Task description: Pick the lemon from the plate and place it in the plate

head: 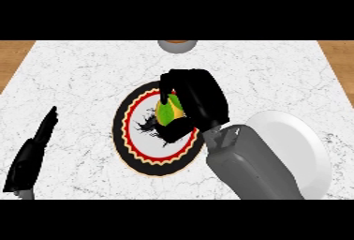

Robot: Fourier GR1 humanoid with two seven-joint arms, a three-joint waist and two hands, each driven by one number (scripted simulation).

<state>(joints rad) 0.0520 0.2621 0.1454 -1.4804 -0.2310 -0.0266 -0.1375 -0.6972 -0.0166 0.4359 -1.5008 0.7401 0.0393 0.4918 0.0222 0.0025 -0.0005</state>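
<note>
A yellow-green lemon (169,110) is held in my right hand above the patterned plate (133,140), a black-rimmed one with a red and yellow ring, at the counter's middle. My right hand (200,96) covers the lemon from the right, fingers curled over its top and thumb under it, so part of the fruit is hidden. A plain white plate (304,145) sits to the right, partly behind my right forearm. My left hand (34,152) rests open at the left edge, fingers straight and pointing up.
A grey bowl-like object (177,45) with a brown inside stands at the counter's far edge. Wooden flooring shows past the marble counter's left and right sides.
</note>
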